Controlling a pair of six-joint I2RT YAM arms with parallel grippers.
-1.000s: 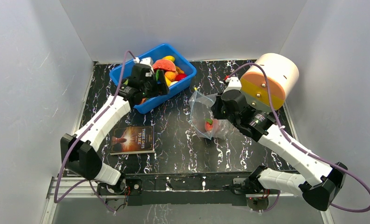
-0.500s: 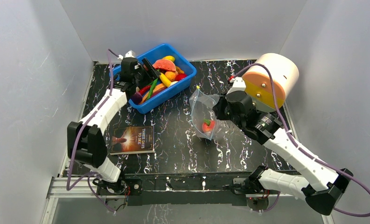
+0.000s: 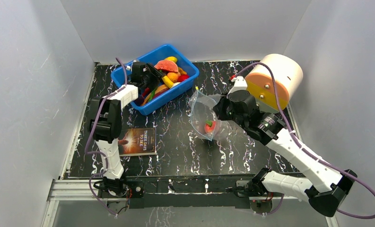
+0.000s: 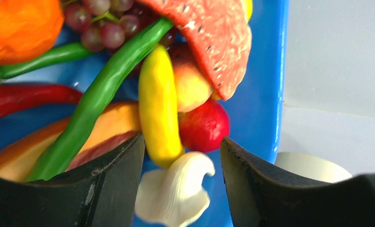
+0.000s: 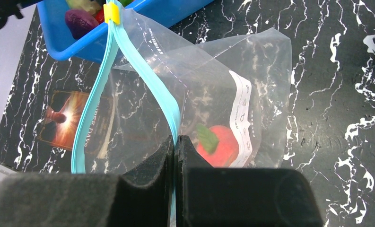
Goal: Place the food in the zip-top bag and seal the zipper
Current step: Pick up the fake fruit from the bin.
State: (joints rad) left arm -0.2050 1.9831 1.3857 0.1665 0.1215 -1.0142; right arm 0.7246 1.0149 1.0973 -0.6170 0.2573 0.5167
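Holds left jaws parted over the banana in the bin; clamps right jaws on the zipper.

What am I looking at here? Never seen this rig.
Two robot arms are bolted at a table's near edge. One picture is from overhead; the other two are from cameras on each wrist. The left tool hangs open over toy food in a blue bin. The right tool is shut on the zip-top bag by its blue-green zipper, the mouth gaping; one red fruit is inside. A book and a tan drum sit nearby.
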